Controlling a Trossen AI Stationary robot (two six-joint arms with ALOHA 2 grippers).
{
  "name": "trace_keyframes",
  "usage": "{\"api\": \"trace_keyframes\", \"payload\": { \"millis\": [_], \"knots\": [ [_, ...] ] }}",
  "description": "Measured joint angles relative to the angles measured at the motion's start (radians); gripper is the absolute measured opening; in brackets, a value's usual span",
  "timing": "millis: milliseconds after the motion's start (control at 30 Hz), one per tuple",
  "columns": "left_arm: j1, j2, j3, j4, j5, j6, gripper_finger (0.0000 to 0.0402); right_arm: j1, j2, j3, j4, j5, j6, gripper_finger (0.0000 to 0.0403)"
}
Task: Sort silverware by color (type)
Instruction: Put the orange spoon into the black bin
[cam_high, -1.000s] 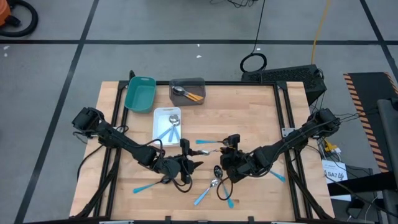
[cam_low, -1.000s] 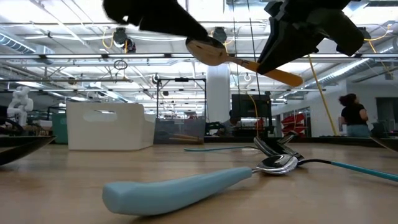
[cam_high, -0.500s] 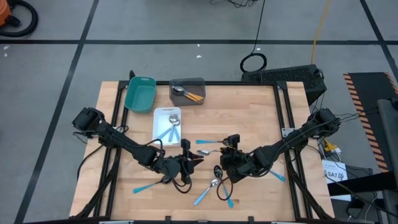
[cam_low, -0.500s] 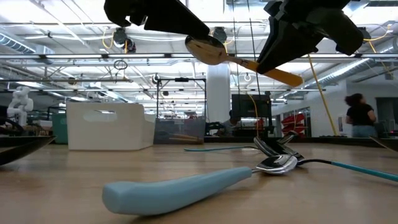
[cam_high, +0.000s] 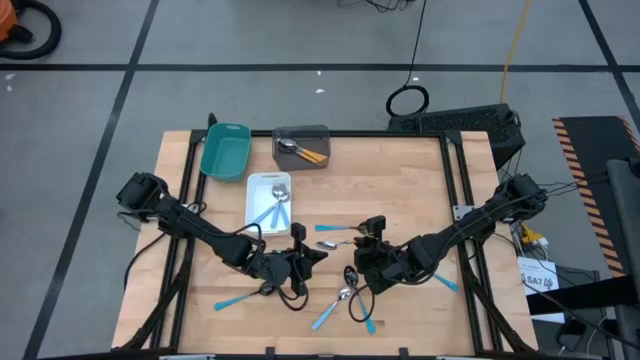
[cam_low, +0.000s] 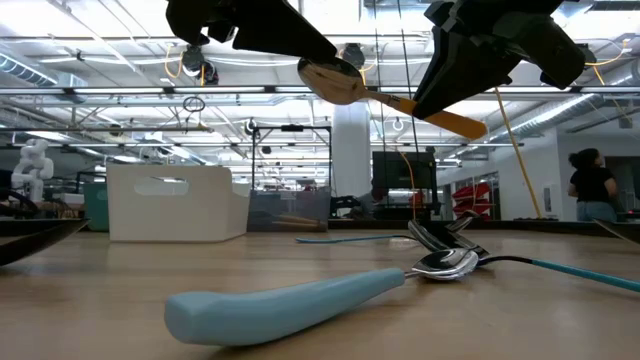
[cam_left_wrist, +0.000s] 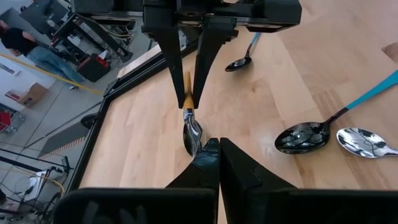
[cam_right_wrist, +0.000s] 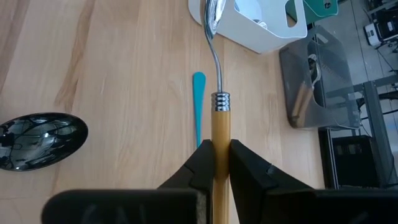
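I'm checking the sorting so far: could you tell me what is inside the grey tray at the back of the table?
The grey tray holds orange-handled silverware with a shiny bowl. How many pieces lie there cannot be told, as they overlap.

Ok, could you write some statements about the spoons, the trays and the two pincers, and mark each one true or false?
1. Both pincers hold one orange-handled silver spoon above the table. True.
2. The right pincer grips the bowl. False: it grips the orange handle; the left pincer is shut at the bowl end.
3. The white rectangular tray holds light-blue-handled spoons. True.
4. The grey rectangular tray is empty. False: another orange-handled spoon lies inside.
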Motion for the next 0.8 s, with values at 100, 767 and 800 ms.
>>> {"api": "trace_keyframes", "payload": {
  "millis": [100, 767, 800],
  "knots": [
    [0.0, 0.0, 0.0, -0.001, 0.0, 0.0, 0.0001, 0.0, 0.0, 0.0, 0.0, 0.0, -0.001, 0.0028],
    [-0.035, 0.0, 0.0, -0.002, -0.152, 0.02, 0.0156, 0.0, 0.0, 0.0, 0.001, -0.003, -0.015, 0.0029],
    [-0.036, 0.0, 0.0, -0.003, -0.172, 0.022, 0.017, 0.001, 0.0, 0.0, 0.001, -0.004, -0.017, 0.0029]
  ]
}}
